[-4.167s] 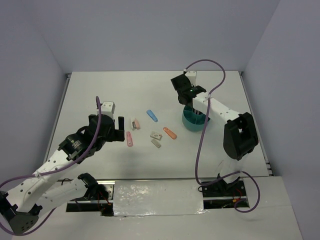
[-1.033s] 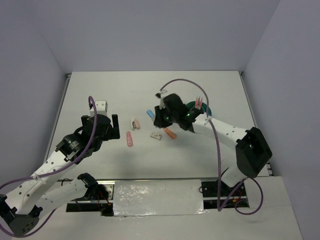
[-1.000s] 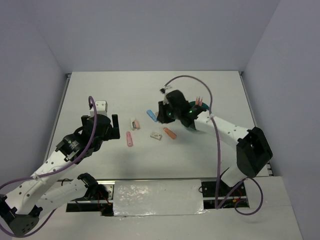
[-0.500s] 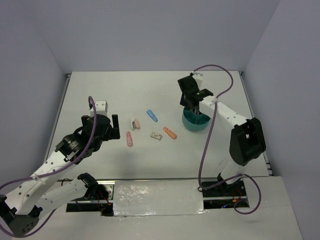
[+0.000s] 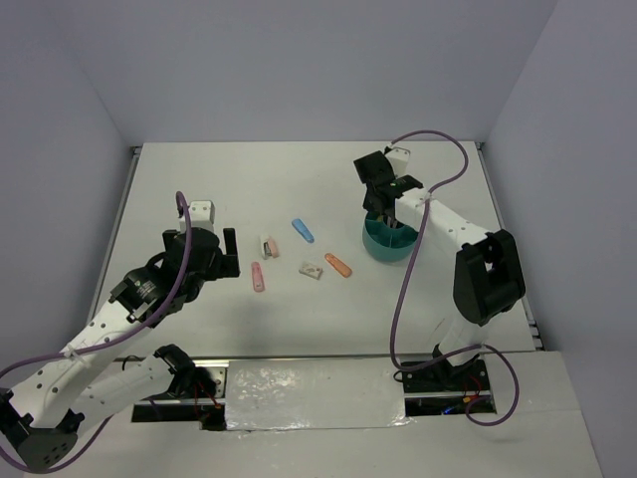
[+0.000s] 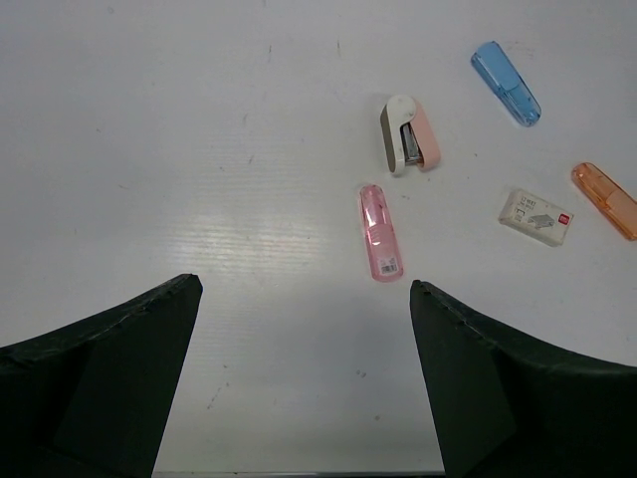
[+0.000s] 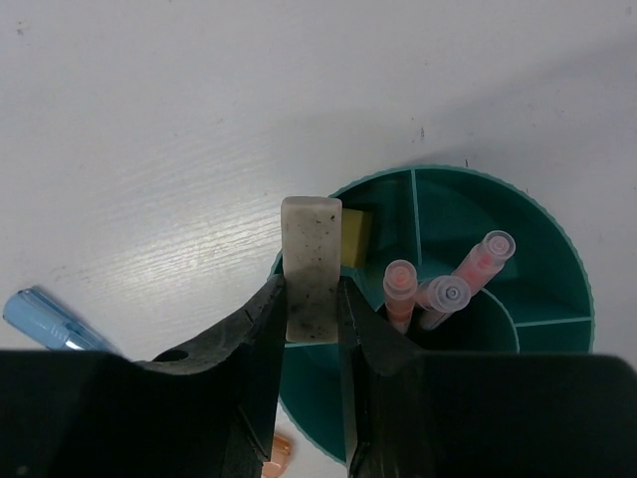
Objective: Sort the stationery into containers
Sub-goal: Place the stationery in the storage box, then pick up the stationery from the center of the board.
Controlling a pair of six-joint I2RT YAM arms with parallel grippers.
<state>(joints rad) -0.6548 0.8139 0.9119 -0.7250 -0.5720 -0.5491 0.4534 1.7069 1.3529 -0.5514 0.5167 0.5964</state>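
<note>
My right gripper (image 7: 312, 291) is shut on a speckled white-grey block (image 7: 312, 267) and holds it upright above the far-left rim of the round teal cup (image 7: 559, 244). The cup holds pink-capped pens (image 7: 444, 295) in its centre and a tan block (image 7: 357, 237) in one compartment. In the top view the right gripper (image 5: 383, 207) hangs over the cup (image 5: 390, 245). My left gripper (image 6: 304, 294) is open and empty, short of a pink piece (image 6: 379, 231). A blue piece (image 6: 506, 83), an orange piece (image 6: 605, 199) and a white block (image 6: 537, 216) lie on the table.
A small pink and white stapler (image 6: 408, 134) lies beyond the pink piece. In the top view the loose items lie mid-table: pink piece (image 5: 258, 277), stapler (image 5: 267, 246), blue piece (image 5: 303, 230), white block (image 5: 312, 270), orange piece (image 5: 338, 265). Walls close the table on three sides.
My right arm has swung from the middle of the table back over the teal cup, carrying the white-grey block. One block is gone from the table. The left arm has stayed put.
</note>
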